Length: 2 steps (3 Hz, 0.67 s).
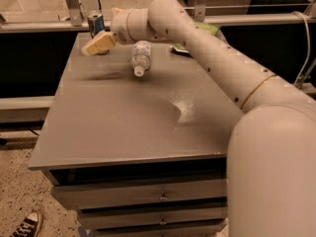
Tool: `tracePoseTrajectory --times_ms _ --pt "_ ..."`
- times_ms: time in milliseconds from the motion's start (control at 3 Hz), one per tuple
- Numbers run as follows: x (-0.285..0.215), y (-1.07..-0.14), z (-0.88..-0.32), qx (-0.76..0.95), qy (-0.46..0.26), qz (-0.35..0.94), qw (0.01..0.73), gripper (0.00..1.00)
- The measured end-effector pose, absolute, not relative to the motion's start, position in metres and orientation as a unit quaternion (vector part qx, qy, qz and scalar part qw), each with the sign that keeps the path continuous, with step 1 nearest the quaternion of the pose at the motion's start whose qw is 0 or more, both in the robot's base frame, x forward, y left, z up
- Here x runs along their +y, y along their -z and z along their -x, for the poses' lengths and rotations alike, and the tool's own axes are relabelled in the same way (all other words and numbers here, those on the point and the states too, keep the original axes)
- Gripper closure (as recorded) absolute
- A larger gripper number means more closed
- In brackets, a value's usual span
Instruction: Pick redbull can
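Note:
The redbull can (96, 23) stands upright at the far left corner of the grey table (128, 117); its lower part is hidden behind my gripper. My gripper (97, 44) hangs just in front of the can, its cream fingers pointing left. A clear water bottle (140, 56) with a white cap lies on its side just right of the gripper. The green chip bag (207, 29) lies at the far right, mostly hidden behind my arm.
My white arm (232, 78) reaches in from the right across the table's far half. Metal frame posts (71, 1) stand behind the table. Drawers (158, 196) sit under the front edge. A shoe (24, 226) is on the floor at lower left.

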<state>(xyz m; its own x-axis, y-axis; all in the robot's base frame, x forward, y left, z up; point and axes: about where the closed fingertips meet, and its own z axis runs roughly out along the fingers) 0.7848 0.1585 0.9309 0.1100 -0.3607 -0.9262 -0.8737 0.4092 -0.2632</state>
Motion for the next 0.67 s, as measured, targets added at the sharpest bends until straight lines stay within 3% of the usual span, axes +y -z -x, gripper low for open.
tracePoseTrajectory --times_ms 667 --pt "0.172 -0.898 -0.832 0.651 -0.220 0.457 0.565 0.03"
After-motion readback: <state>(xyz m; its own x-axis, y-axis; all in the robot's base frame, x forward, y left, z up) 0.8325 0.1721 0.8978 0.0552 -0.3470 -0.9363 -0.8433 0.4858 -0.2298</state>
